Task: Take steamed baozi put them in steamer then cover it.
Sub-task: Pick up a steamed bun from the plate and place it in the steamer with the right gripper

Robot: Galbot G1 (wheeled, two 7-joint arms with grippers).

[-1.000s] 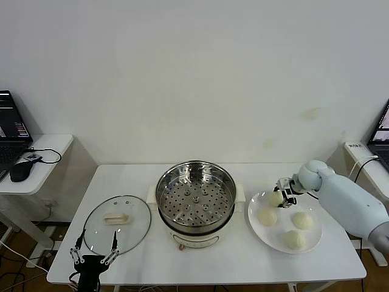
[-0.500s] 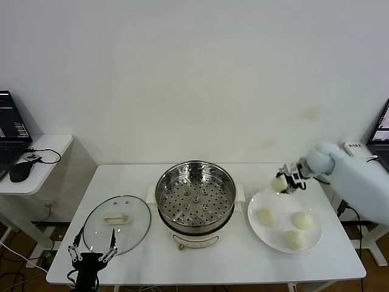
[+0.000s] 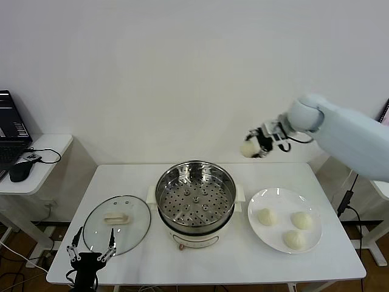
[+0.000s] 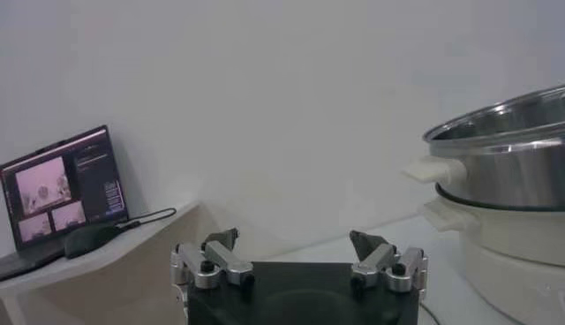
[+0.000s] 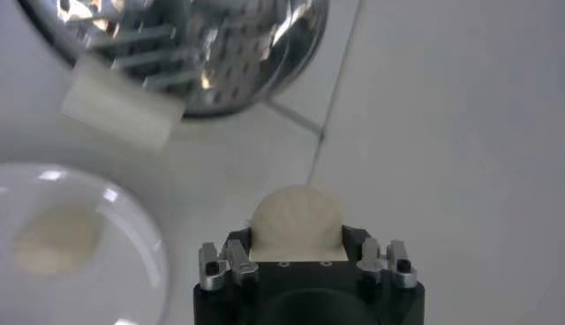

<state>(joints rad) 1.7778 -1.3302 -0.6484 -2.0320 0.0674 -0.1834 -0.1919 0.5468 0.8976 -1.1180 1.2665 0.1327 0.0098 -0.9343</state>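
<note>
My right gripper (image 3: 251, 146) is raised in the air, above and to the right of the steamer (image 3: 195, 198), and is shut on one cream-white baozi (image 3: 248, 148); the wrist view shows that baozi (image 5: 297, 222) wedged between the jaws of the right gripper (image 5: 297, 240). Three more baozi (image 3: 267, 216) (image 3: 302, 220) (image 3: 295, 239) lie on the white plate (image 3: 267, 197). The steamer's perforated tray holds nothing. The glass cover (image 3: 117, 223) rests flat on the table, left of the steamer. My left gripper (image 3: 91, 255) hangs open at the table's front left edge, just in front of the cover.
A side table with a laptop (image 3: 10, 131) and a mouse (image 3: 20, 171) stands at the far left. In the left wrist view the steamer's wall and handle (image 4: 434, 170) lie to the right of the left gripper (image 4: 296, 249). The plate's rim (image 5: 150, 256) shows under my right wrist.
My right gripper has lifted one baozi off the plate and carried it up and to the left toward the steamer. Three baozi stay on the plate. The left arm has barely moved.
</note>
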